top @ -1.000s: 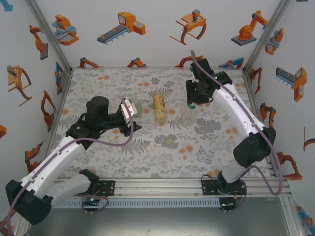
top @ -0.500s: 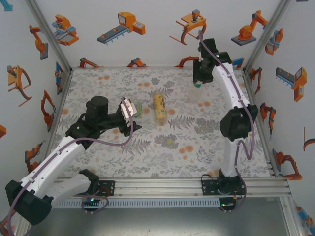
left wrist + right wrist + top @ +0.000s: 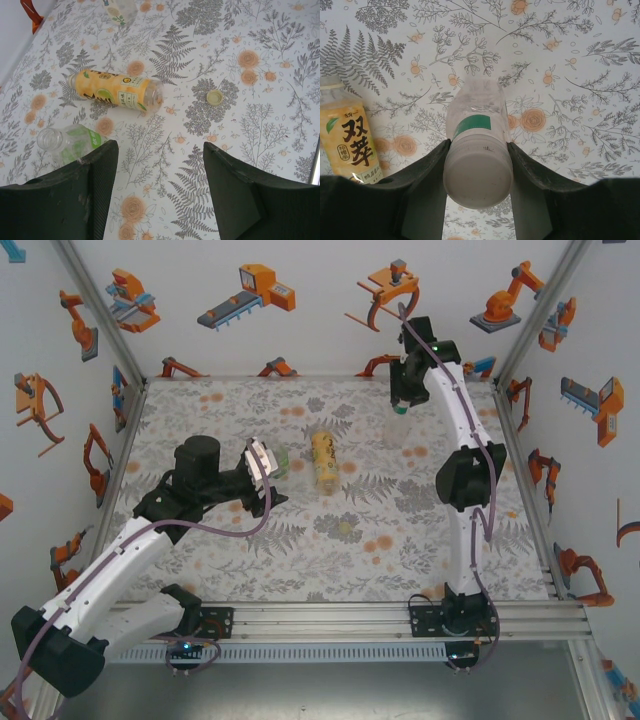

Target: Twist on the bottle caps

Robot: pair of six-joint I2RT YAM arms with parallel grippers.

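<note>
My right gripper is shut on the white cap that sits on the clear bottle with the white-green label. In the top view this gripper is far out at the back right, and the clear bottle hangs below it. The yellow bottle lies on its side without a cap, mid-table. A green-tinted bottle lies uncapped beside my left finger. My left gripper is open over bare cloth, next to that bottle. A loose pale cap lies flat on the cloth.
Floral cloth covers the table. Printed walls enclose it at left, back and right. An aluminium rail runs along the near edge, where both arm bases stand.
My right arm has stretched out towards the back right corner, carrying the clear bottle by its cap away from the yellow bottle. The left arm has not moved.
</note>
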